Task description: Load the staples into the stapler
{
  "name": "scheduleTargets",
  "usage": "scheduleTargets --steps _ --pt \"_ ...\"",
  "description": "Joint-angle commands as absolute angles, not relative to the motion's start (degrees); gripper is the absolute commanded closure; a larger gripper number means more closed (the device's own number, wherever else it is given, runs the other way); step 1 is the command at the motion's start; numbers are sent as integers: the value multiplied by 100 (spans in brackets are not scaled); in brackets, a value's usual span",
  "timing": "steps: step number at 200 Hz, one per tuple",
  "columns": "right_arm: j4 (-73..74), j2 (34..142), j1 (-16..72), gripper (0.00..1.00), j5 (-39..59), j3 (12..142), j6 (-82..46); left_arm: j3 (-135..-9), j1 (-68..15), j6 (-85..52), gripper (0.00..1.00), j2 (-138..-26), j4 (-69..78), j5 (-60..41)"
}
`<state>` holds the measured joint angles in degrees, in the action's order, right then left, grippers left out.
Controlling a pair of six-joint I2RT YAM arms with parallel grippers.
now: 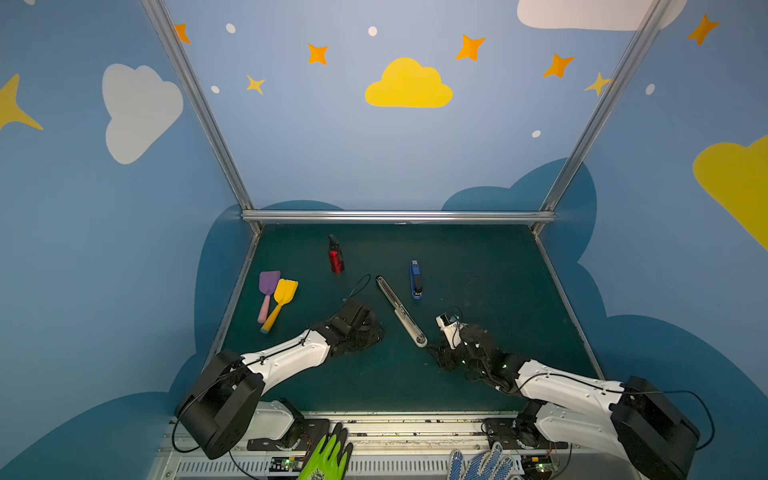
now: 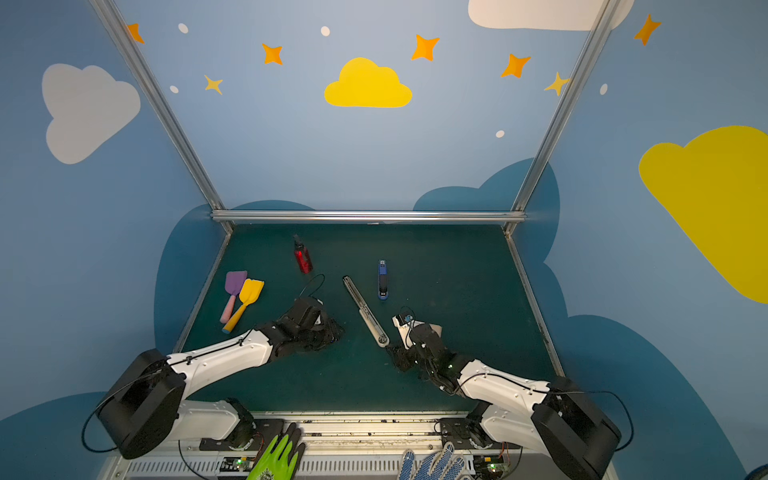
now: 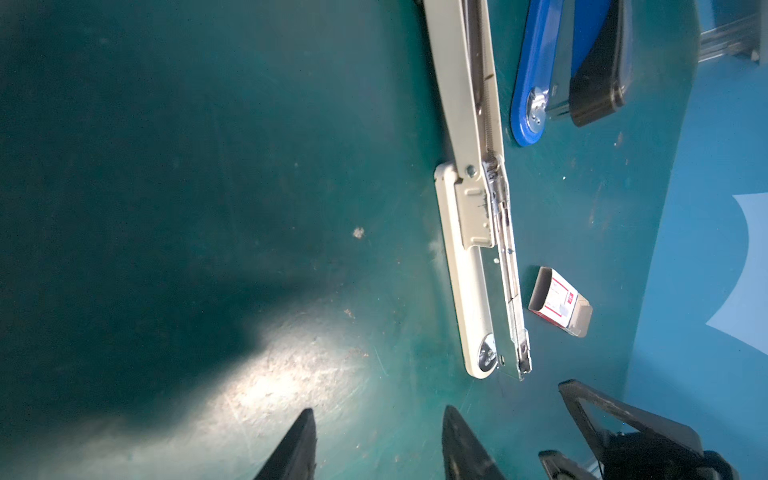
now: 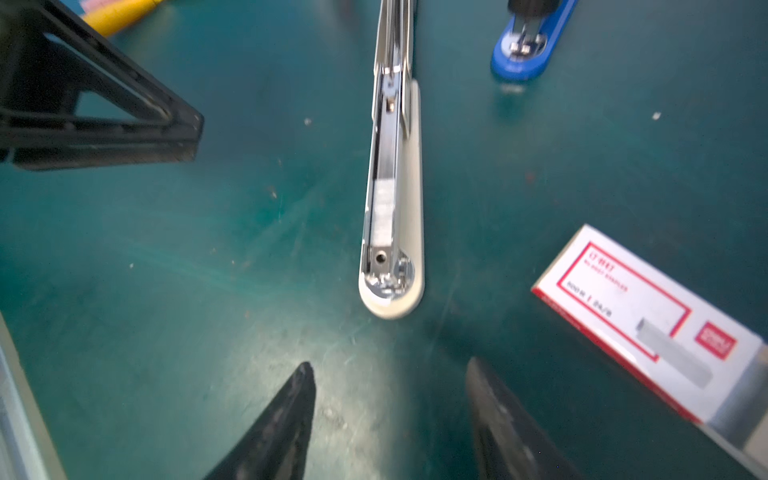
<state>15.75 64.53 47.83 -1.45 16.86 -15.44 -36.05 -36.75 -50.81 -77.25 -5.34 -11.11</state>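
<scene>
We log: right gripper [image 4: 390, 365] spread, empty; stapler [image 4: 409, 232] open, just ahead of fingertips; staples [image 4: 383, 212] seemingly in channel, blurred; box [image 4: 648, 324] beside one finger; left gripper [image 3: 379, 411] likewise spread, empty.

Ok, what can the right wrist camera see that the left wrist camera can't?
Only the right wrist view shows what looks like a staple strip lying in the metal channel of the beige stapler, and a yellow spatula handle. Only the left wrist view shows the hollow open end of the staple box. Both show the beige stapler, the blue stapler, the staple box and the green table.
</scene>
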Motion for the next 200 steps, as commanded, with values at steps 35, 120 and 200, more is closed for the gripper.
scheduleTargets --steps 35,120,200 --pt "3141 7296 4898 47 -164 1627 -1343 -3720 -3666 -4928 51 -7787 -504 -1143" --pt "3739 8414 5080 56 -454 1881 -1362 -3601 -3639 -4975 51 -7655 -572 -1037" --pt "4192 8644 5124 65 -617 1855 -1405 -3481 -3640 -5045 51 -7665 -510 -1102"
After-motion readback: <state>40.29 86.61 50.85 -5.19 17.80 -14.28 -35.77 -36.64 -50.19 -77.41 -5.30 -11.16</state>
